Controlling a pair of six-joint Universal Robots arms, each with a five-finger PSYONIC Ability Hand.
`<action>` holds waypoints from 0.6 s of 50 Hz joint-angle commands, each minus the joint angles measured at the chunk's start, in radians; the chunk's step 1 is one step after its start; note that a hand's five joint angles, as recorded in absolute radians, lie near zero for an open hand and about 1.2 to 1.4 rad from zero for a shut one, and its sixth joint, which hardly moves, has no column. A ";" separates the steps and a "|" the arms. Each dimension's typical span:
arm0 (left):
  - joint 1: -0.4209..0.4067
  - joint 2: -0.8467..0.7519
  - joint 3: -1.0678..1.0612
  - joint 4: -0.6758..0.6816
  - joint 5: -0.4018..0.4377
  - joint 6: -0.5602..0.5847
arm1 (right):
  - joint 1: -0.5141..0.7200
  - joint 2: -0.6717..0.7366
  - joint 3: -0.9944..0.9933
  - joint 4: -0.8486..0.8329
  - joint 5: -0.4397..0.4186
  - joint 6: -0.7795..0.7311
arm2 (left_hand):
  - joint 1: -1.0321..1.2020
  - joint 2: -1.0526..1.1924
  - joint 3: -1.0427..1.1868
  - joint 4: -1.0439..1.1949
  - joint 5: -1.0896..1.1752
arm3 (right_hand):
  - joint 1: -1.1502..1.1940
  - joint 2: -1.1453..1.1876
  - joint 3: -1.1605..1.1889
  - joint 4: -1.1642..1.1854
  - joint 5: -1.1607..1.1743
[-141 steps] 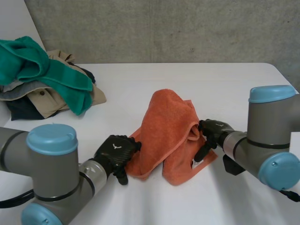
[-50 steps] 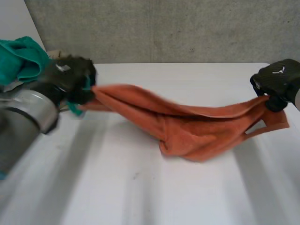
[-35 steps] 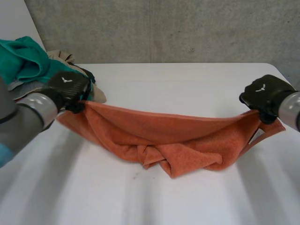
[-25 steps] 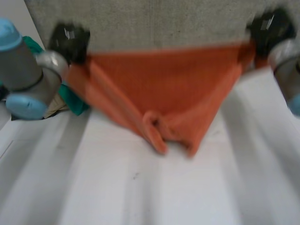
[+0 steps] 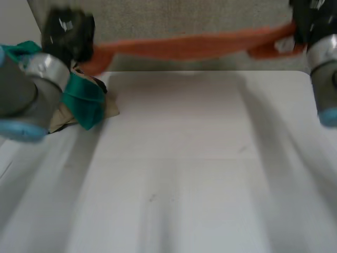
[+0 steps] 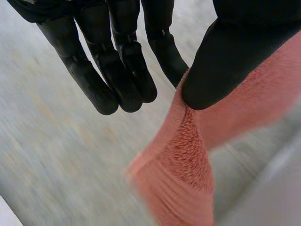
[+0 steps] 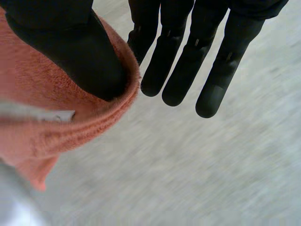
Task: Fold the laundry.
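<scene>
Table [image 5: 184, 174], white, takes up most of the head view. Orange towel [image 5: 184, 46] is off it, pulled into a long band in the air above the far edge, strung between left hand [image 5: 68, 31] and right hand [image 5: 310, 18]. It is probably held high and taut so it opens out flat before being laid down for the fold. Pile of clothes [image 5: 84, 103], green cloth on top, sits at the far left of the table beside the left arm, likely waiting its turn. Left hand is clamped on the towel's left end, with the thumb [image 6: 235, 52] pinching the cloth against straight fingers. Right hand does the same at the right end, thumb [image 7: 70, 52] pressing the hem onto its fingers. Small white label [image 7: 40, 114] is sewn at that hem, with no writing readable. No brands are visible.
</scene>
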 commanded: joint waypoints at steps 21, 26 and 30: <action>-0.004 -0.203 -0.367 0.166 0.065 0.110 | -0.140 0.127 0.367 0.102 -0.130 0.180 | 0.233 0.201 0.207 0.201 0.238 | -0.239 -0.289 -0.303 -0.309 -0.306; 0.002 -0.226 -0.348 0.161 0.065 0.114 | -0.157 0.208 0.265 0.204 -0.096 0.201 | 0.233 0.201 0.207 0.201 0.238 | -0.336 -0.386 -0.400 -0.406 -0.403; 0.007 -0.240 -0.339 0.156 0.065 0.114 | -0.166 0.247 0.210 0.290 -0.087 0.180 | 0.233 0.201 0.207 0.201 0.238 | -0.372 -0.421 -0.436 -0.441 -0.438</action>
